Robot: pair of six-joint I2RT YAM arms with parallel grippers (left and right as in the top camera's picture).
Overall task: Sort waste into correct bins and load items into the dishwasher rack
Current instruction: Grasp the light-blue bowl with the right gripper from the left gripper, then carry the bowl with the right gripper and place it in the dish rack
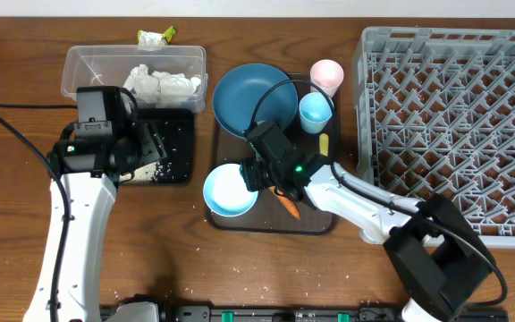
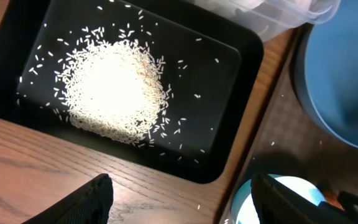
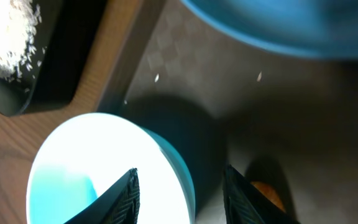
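The small pale bowl (image 1: 229,190) sits at the front left of the dark-brown serving tray (image 1: 271,222). My right gripper (image 1: 257,174) is open, and in the right wrist view (image 3: 179,193) its fingers straddle the right rim of the bowl (image 3: 86,168). The orange carrot (image 1: 289,206) lies just right of it (image 3: 269,193). My left gripper (image 2: 182,202) is open and empty above the black tray (image 1: 175,170), which holds a pile of rice (image 2: 114,93). White tissues (image 1: 164,82) lie in the clear tub (image 1: 83,63). The green-yellow wrapper (image 1: 155,37) lies behind the tub.
The dark blue plate (image 1: 253,98), pink cup (image 1: 327,74), light blue cup (image 1: 316,112) and yellow spoon (image 1: 324,143) are at the back of the serving tray. The grey dishwasher rack (image 1: 454,134) fills the right side. Loose rice grains dot the table's front.
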